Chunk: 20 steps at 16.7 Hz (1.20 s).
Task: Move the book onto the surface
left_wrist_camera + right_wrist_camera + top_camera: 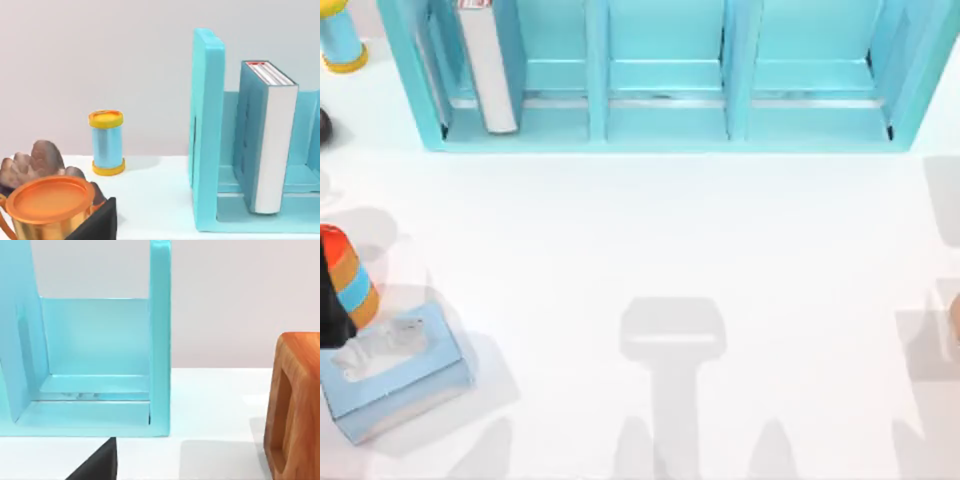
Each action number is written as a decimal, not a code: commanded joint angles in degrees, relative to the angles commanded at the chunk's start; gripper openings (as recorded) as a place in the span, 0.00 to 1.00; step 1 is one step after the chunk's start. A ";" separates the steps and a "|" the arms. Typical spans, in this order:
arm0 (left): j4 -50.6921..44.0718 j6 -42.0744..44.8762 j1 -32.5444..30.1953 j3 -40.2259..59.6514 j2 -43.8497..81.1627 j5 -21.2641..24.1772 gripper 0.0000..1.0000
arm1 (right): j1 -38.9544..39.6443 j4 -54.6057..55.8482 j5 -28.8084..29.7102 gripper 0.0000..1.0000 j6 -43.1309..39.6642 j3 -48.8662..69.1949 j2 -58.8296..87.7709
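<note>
The book (486, 65) stands upright in the leftmost compartment of the light blue shelf unit (660, 135), white page edges facing out, at the far side of the white counter (670, 250). The left wrist view shows the book (265, 140) just inside the shelf's end wall. A pale blue tissue box (390, 375) lies near the counter's left edge. Neither claw's state can be told.

Plain pale wall (100, 60) (evenly lit)
</note>
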 joint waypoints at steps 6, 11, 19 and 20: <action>14.28 -0.19 -3.22 7.47 24.96 -2.66 1.00 | 0.00 0.00 0.00 1.00 0.00 0.00 0.00; 23.87 -0.17 -5.62 12.78 42.75 -4.98 1.00 | 0.00 0.00 0.00 1.00 0.00 0.00 0.00; 41.43 -0.52 -10.14 23.31 69.41 -8.01 1.00 | 0.00 0.00 0.00 1.00 0.00 0.00 0.00; 43.51 -0.60 -10.82 24.68 72.81 -8.28 1.00 | 0.00 0.00 0.00 1.00 0.00 0.00 0.00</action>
